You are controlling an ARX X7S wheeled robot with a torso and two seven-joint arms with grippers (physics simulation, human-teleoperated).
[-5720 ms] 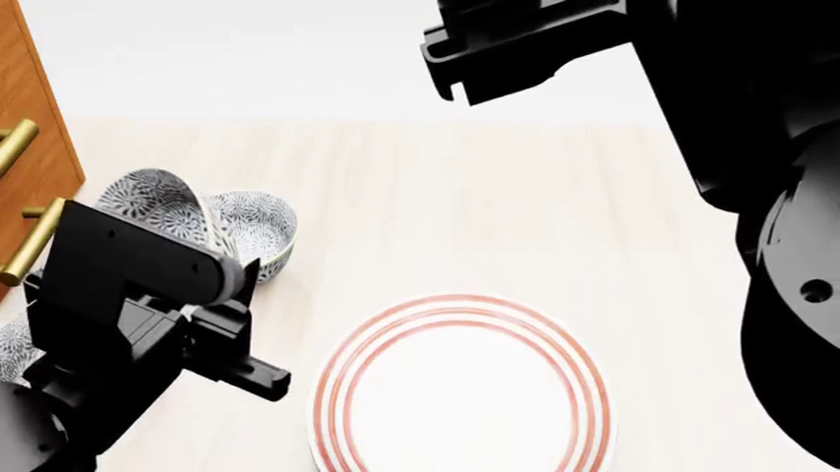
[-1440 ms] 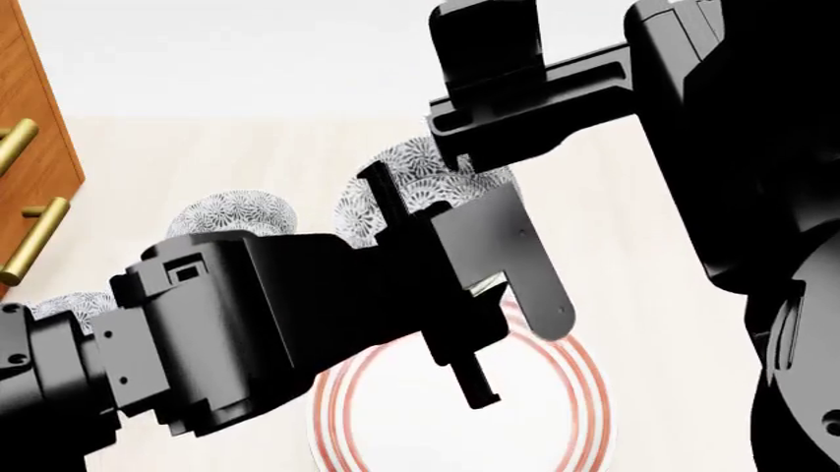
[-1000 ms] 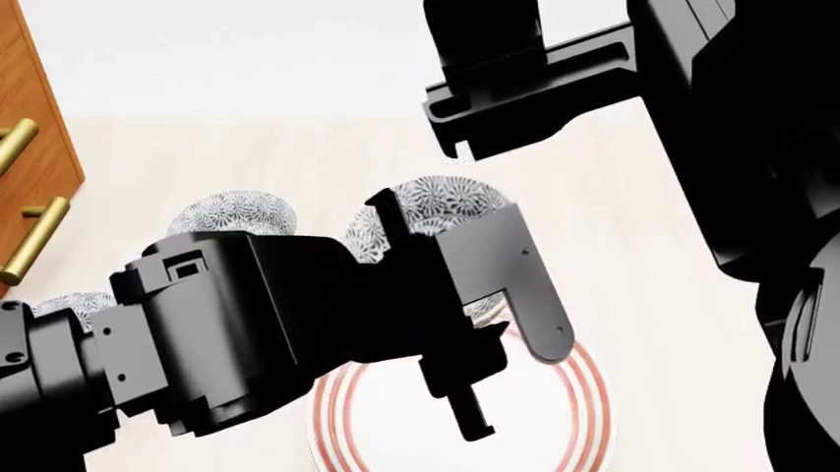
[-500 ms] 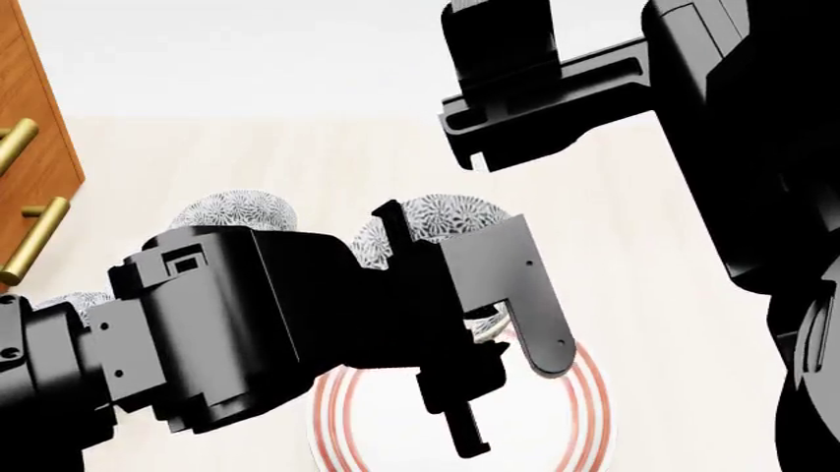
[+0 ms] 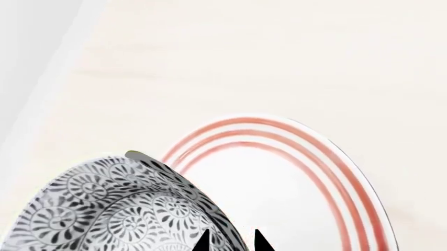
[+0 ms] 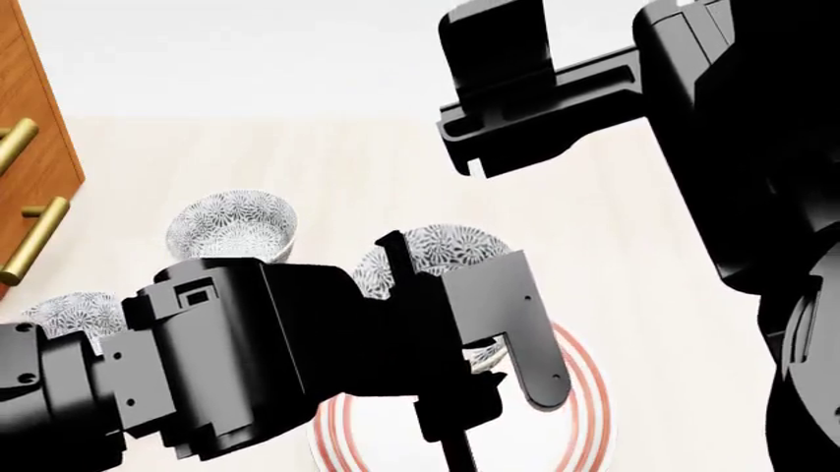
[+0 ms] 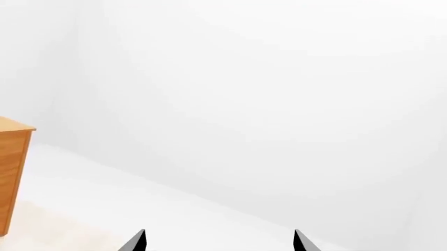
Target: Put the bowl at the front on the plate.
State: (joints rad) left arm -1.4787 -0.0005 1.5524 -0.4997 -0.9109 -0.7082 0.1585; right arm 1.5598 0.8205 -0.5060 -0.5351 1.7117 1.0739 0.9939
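1. Overhead, the left arm reaches across the head view from the lower left toward the middle, its bulky black wrist covering much of the light wooden table (image 6: 354,177).
2. At its tip the left gripper (image 6: 466,324) holds the bowl (image 6: 440,251) by the rim: in the left wrist view two dark fingertips (image 5: 202,241) stand close together at the bowl's edge, one on either side of the wall, so the jaws are nearly closed on it.
3. Tilted in that grip, the bowl (image 5: 119,209) sits over the far edge of the plate (image 6: 584,393); whether its base touches the plate cannot be told.
4. Only part of the plate shows in the head view, the rest being under the left arm; the left wrist view shows more of its red rings (image 5: 307,157), with the bowl overlapping its near side.
5. Raised high at the upper right, the right arm carries the right gripper (image 7: 219,241) clear of the table; its two fingertips are wide apart with nothing between them, facing a pale wall.
6. Two other patterned bowls rest on the table: one (image 6: 232,226) just behind the left wrist, another (image 6: 73,313) half hidden at the left edge.
7. A wooden cabinet (image 6: 33,128) with brass handles is cut off at the left.
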